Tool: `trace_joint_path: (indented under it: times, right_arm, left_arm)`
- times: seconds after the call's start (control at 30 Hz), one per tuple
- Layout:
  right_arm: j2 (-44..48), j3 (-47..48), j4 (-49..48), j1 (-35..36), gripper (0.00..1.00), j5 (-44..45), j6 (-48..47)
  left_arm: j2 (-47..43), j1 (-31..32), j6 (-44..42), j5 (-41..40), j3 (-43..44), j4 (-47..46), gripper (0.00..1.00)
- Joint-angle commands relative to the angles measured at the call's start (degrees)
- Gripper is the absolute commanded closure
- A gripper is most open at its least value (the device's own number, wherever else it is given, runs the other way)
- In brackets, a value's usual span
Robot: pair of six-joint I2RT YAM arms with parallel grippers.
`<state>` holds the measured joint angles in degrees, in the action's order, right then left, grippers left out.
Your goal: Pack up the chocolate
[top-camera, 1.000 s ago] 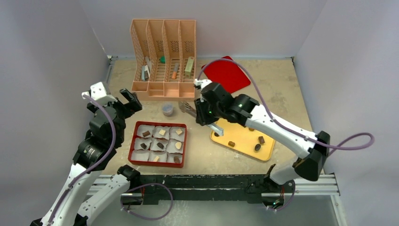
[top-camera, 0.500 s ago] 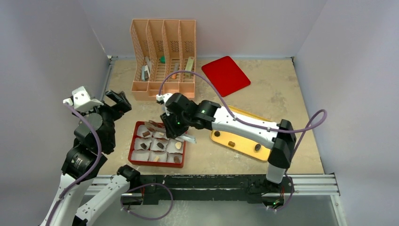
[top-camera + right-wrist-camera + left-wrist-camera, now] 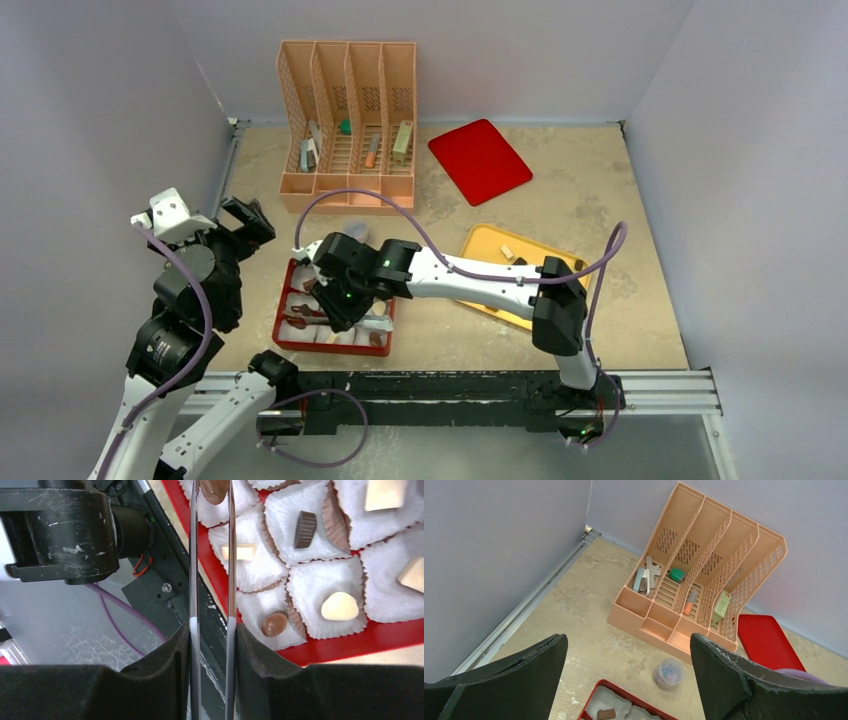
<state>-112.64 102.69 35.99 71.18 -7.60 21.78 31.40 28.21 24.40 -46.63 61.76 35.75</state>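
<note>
The red box [image 3: 290,343] holds white paper cups with chocolates in them. My right gripper [image 3: 338,298] hangs over the box's middle. In the right wrist view this gripper [image 3: 212,635] is shut on metal tongs [image 3: 194,570], and a brown chocolate [image 3: 214,490] sits between the tongs' tips above a cup. Other cups hold a dark piece [image 3: 304,529], a caramel round [image 3: 274,623] and a cream oval [image 3: 340,606]. My left gripper [image 3: 245,222] is open and empty, left of the box, and the left wrist view [image 3: 628,645] shows the box corner [image 3: 594,696] below it.
A yellow tray [image 3: 500,290] with a small pale piece [image 3: 507,251] lies right of the box. A peach desk organizer [image 3: 347,120] stands at the back, with a red lid [image 3: 480,158] to its right. A small clear tub [image 3: 668,672] stands behind the box.
My right arm has swung left from the yellow tray to over the red box, with the tongs in its grip. My left arm has drawn back to the left.
</note>
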Motion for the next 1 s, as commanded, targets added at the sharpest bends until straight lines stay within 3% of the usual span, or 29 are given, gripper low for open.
trace_joint_path:
  times: [0.0, 0.97]
  right_arm:
    - [0.1, 4.2, -0.4, 1.1, 0.74, -3.0, -2.0]
    - [-2.4, 6.4, 2.6, 1.9, 0.62, -0.8, -3.5]
  left_arm:
    - [-1.0, 0.2, -1.0, -1.4, 2.3, -0.1, 0.08]
    - [-0.8, 0.2, -1.5, -2.5, 3.0, 0.4, 0.08]
